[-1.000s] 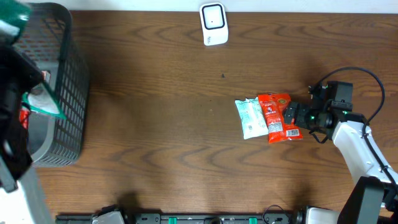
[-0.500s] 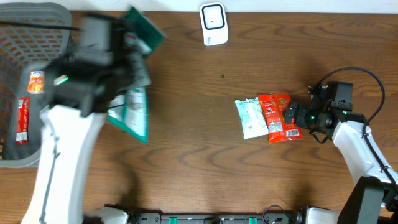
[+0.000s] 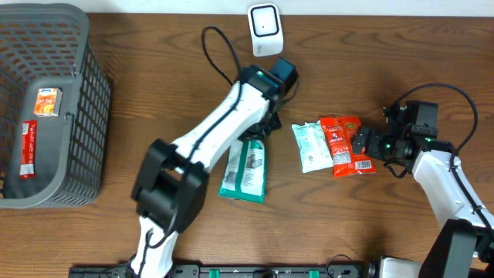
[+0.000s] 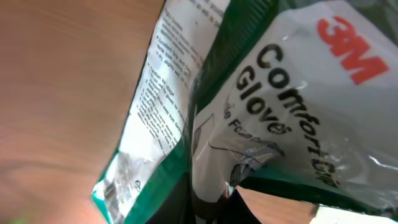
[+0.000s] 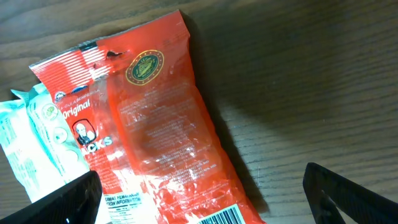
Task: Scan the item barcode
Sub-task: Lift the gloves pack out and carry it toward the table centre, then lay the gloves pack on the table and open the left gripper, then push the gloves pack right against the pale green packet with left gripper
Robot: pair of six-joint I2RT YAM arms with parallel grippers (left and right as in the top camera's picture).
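We judged the step in hand to be the carry to the scanner (image 3: 265, 29), which stood at the far edge of the desk (image 3: 170, 77). The left end effector (image 4: 208, 202) was clenched on the green-and-white glove packet (image 3: 245, 171). The packet trailed from the grip near the middle of the desk, short of the scanner. We could not tell whether its lower end rested on the wood.

The right end effector (image 3: 361, 143) stood released, just beside the red snack packet (image 3: 343, 145), holding nothing.

We found no barcode on the glove packet in any view. The next move, as we saw it, called for setting the packet down on the desk short of the scanner and letting it go.
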